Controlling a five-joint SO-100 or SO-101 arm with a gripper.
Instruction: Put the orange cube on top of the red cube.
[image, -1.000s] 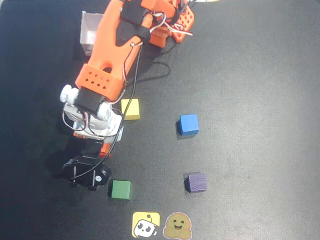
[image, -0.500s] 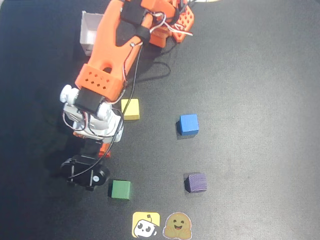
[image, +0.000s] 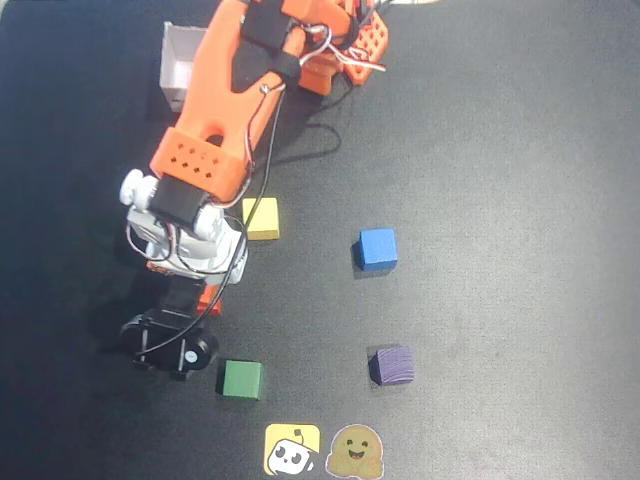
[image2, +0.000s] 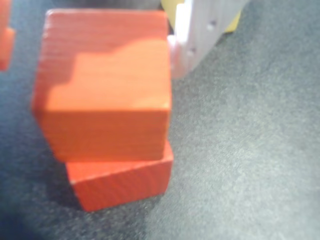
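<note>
Dark, grainy table (image: 520, 150). Orange arm (image: 215, 90) reaches toward its left edge and hides both task cubes from above. Wrist view: orange cube (image2: 105, 85), wood w/ fine grain, sits on red cube (image2: 122, 182), turned a bit off it, no long side. White claw (image2: 97, 60) finger (image2: 192, 45) touches its right face; other finger cut off, so can't tell its grip.

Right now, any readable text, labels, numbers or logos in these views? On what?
No readable words or numbers in either view.
Yellow sticker: cartoon face only, no text.
Hugging-face emoji sticker: picture only, no text.
Orange cube, red cube: plain faces.
</note>
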